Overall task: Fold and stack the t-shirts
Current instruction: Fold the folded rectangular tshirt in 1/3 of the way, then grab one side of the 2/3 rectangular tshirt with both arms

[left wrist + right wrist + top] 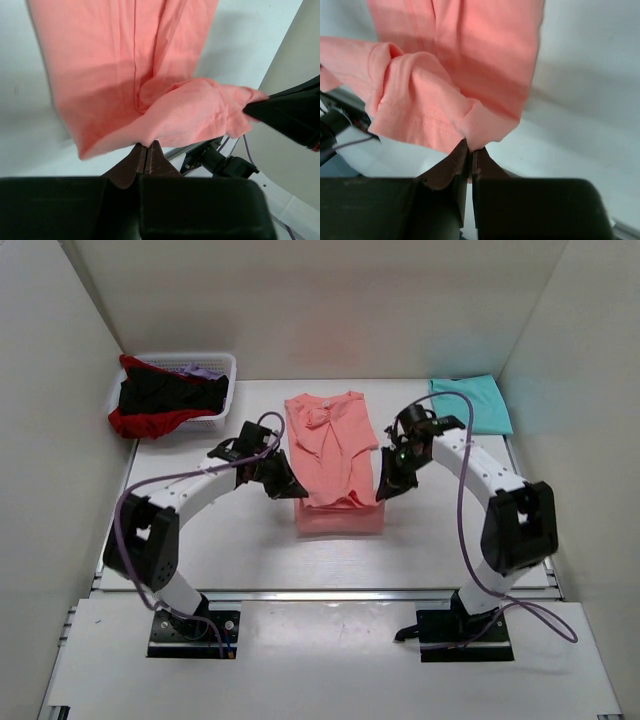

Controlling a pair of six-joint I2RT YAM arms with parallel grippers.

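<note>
The salmon-pink t-shirt (pixel 333 455) lies lengthwise in the middle of the table, its near hem lifted and folded back. My left gripper (pixel 297 489) is shut on the hem's left corner; the cloth (pixel 165 115) hangs over the closed jaws. My right gripper (pixel 382 490) is shut on the right corner, the cloth (pixel 420 110) bunched above the jaws. A turquoise t-shirt (pixel 472 403) lies folded at the back right. Black (pixel 165 393), red (pixel 140 424) and lilac (pixel 203 371) shirts fill the basket.
The white slatted basket (pixel 220 366) stands at the back left by the wall. Walls enclose the table on the left, back and right. A metal rail (pixel 330 593) runs along the table's near edge.
</note>
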